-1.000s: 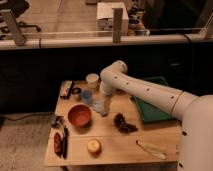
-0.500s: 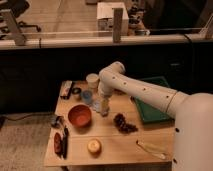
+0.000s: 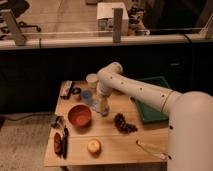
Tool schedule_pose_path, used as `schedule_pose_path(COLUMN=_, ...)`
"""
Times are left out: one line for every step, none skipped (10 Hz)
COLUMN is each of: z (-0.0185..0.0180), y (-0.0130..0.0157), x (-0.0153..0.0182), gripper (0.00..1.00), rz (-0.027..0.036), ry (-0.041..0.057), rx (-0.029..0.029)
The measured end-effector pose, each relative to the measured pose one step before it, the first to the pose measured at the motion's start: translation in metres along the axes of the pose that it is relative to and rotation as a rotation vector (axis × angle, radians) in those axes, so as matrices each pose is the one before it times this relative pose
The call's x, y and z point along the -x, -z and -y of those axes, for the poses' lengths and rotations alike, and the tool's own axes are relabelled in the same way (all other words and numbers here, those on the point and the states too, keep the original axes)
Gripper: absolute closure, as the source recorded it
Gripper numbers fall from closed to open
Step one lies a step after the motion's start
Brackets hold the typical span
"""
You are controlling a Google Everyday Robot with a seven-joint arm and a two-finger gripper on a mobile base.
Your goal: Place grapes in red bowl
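The grapes [image 3: 124, 123] are a dark purple-maroon bunch lying on the wooden table [image 3: 112, 142], right of centre. The red bowl [image 3: 79, 115] stands to their left and holds nothing that I can see. My gripper [image 3: 102, 106] hangs from the white arm [image 3: 135, 87] and points down at the table between the bowl and the grapes. It is a little behind both and left of the grapes, and touches neither of them.
A yellow-red apple [image 3: 93, 146] lies in front of the bowl. A pale blue cup [image 3: 87, 96] and a white cup [image 3: 92, 80] stand behind the gripper. A green tray [image 3: 150, 102] is at the right. Dark utensils [image 3: 60, 141] lie front left, and a pale long object [image 3: 150, 149] front right.
The gripper has edged slightly to the left, away from the grapes. The grapes, bowl and apple have not moved.
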Motion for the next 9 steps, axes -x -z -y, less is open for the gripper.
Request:
schedule_pose_path(z=-0.00690, y=0.00260, x=-0.00213, gripper=0.20, rz=-0.00465, ry=-0.00174, rx=0.00351)
schedule_pose_path(z=-0.00513, y=0.00233, x=-0.00341, gripper=0.20, rz=-0.00511, ry=-0.00622, rx=0.00248)
schedule_pose_path(z=-0.01012, y=0.00245, x=-0.00577, gripper=0.20, rz=-0.01256, ry=-0.01340, rx=0.01091)
schedule_pose_path(z=-0.00434, y=0.00058, x=-0.00212, gripper=0.20, rz=-0.00438, ry=-0.00722, rx=0.00460)
schedule_pose_path(z=-0.00628, y=0.00127, x=-0.00652, gripper=0.20, rz=-0.00733, ry=-0.01485, rx=0.00492)
schedule_pose_path(z=-0.00544, y=0.00071, x=-0.00528, gripper=0.20, rz=-0.00536, ry=-0.01250, rx=0.00462)
schedule_pose_path(z=-0.00746, y=0.00070, x=-0.00585, gripper=0.20, rz=-0.00552, ry=-0.01185, rx=0.00622)
schedule_pose_path(z=-0.00885, y=0.00096, x=-0.00913, gripper=0.20, rz=-0.00719, ry=-0.01756, rx=0.00611)
schedule_pose_path(z=-0.00873, y=-0.00009, x=-0.00993, gripper=0.20, rz=-0.00821, ry=-0.01833, rx=0.00714)
